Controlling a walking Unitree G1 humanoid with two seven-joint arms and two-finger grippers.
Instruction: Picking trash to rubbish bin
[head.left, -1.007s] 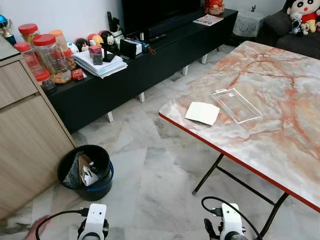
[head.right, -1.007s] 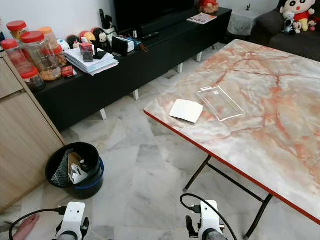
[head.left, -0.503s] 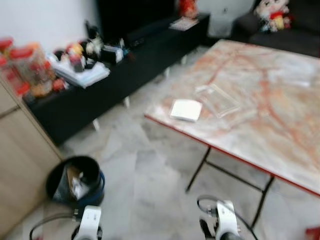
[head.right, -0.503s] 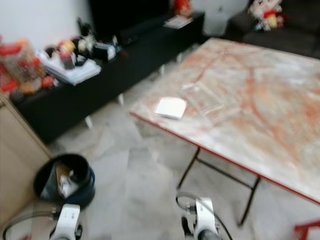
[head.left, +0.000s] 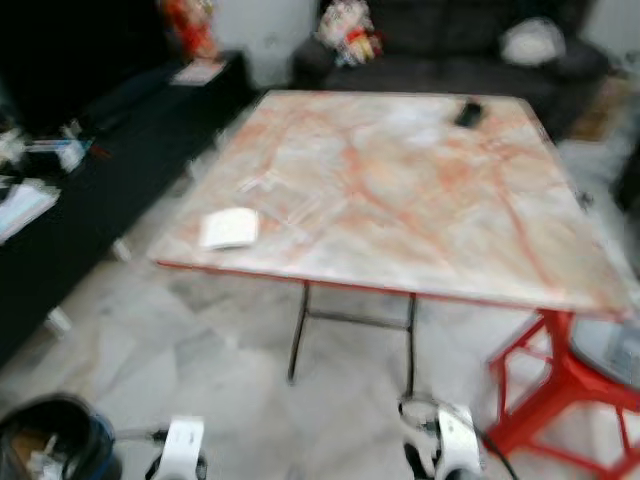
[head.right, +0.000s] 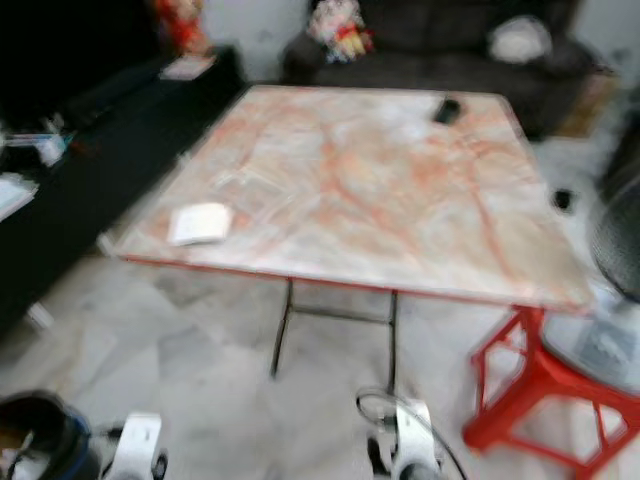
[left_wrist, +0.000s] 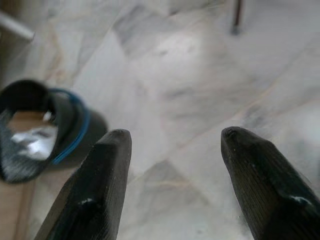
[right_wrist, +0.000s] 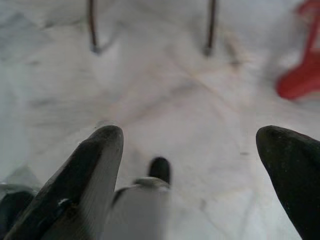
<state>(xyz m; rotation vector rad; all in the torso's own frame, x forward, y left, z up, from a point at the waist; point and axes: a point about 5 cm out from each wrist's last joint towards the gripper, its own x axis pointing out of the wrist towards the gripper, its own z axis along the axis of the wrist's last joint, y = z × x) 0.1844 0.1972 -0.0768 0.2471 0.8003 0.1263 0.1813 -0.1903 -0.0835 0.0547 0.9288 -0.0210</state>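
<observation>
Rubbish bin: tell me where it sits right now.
The rubbish bin stands on the floor at the robot's near left, beside the left gripper, well short of the marble table.

White wrist housings trail looped black cables, and each tool (left_wrist: 172, 165) has two tapered black fingers (right_wrist: 85, 185).

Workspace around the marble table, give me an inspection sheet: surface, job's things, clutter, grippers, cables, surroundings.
Surface: marble-pattern table with a red edge, on thin dark legs; picture blurred.
Job's things: white paper piece at the table's near left corner, clear plastic tray beside it; rubbish bin on the floor at the robot's left, already holding scraps.
Clutter: small dark object at the table's far edge; too blurred to name.
Grippers: left gripper and right gripper both open, empty, hanging low over the floor.
Cables: black cable looping at the right wrist.
Surroundings: red stool at right, dark sofa behind, black TV bench at left.
</observation>
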